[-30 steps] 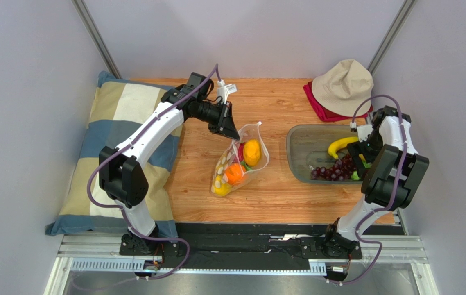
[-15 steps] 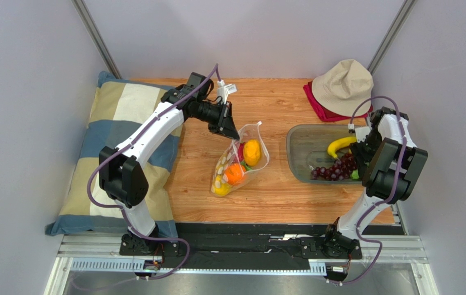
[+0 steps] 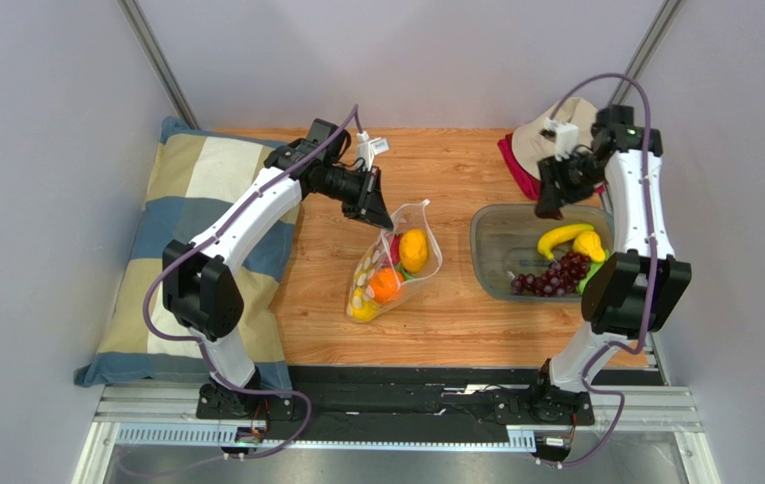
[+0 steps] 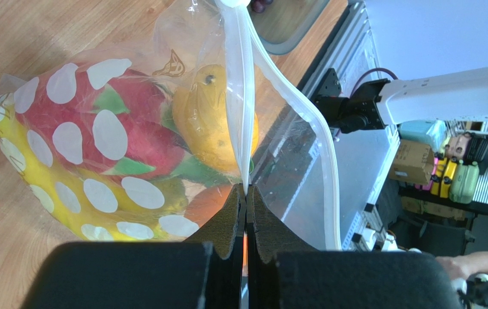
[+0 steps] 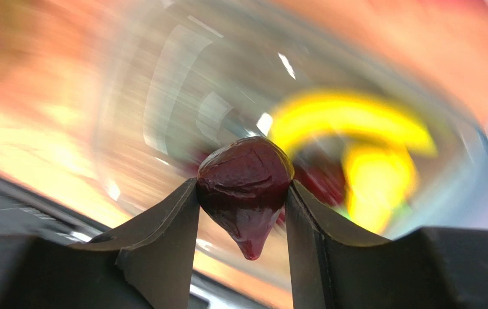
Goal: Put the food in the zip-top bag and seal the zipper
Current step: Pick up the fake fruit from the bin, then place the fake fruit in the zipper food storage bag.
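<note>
A: Where is the zip-top bag (image 3: 419, 217)?
B: On the table (image 3: 457, 313), with fruit (image 4: 130, 129) inside. The left jaws are pressed closed on its zipper (image 4: 240, 96). The film is soft, so hold only the strip.
A: And the right jaws?
B: Half closed around one dark red, fig-like fruit above the tray (image 3: 488, 227). It is probably slippery, so squeeze gently.

Left arm (image 3: 255, 207) reaching forward | left gripper (image 4: 246, 190) pinched on bag (image 4: 291, 148) | right arm (image 3: 641, 202) extended forward | right gripper (image 5: 241, 187) clasping fig-like fruit

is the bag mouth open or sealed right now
Open. In the left wrist view the two strips of the zipper bow apart; the left gripper pinches just one.
</note>
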